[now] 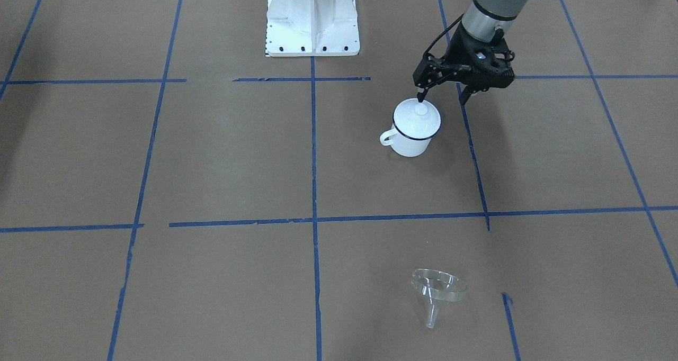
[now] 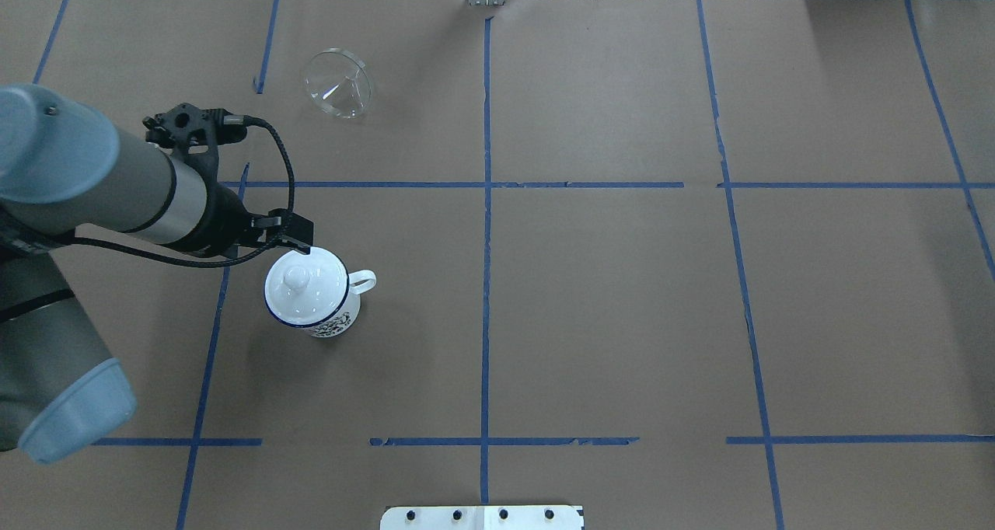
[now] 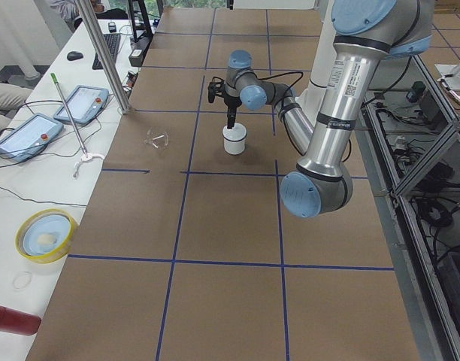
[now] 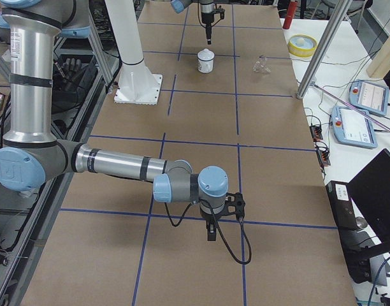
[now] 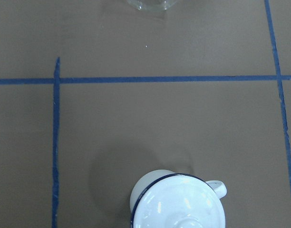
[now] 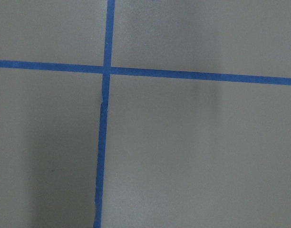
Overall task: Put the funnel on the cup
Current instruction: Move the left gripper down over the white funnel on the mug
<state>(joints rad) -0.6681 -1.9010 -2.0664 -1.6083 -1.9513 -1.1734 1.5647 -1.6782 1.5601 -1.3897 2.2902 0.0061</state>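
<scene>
**Left gripper hanging open at the lidded cup, funnel lying well apart**

From across the table, the left gripper is hanging with its jaws spread wide. One fingertip is sitting right at the knob of the white lid that is covering the cup, and the other is hanging off past the cup's side. I cannot tell whether that finger is touching the knob. The funnel is lying on its side well apart from the cup, its spout pointing toward this camera.

From overhead, the left arm is reaching in from the left. The cup is standing just beside its tip with its handle pointing to the view's right. The funnel is lying farther out on the table.

From the left end, the left gripper is pointing straight down above the cup.

From the right end, the right gripper is hanging low over the table, far from both things. Whether it is open or closed, I cannot tell.

The left wrist camera is catching the lidded cup at its bottom edge and the funnel's rim at the top. The right wrist camera is showing only blue tape lines crossing.
</scene>
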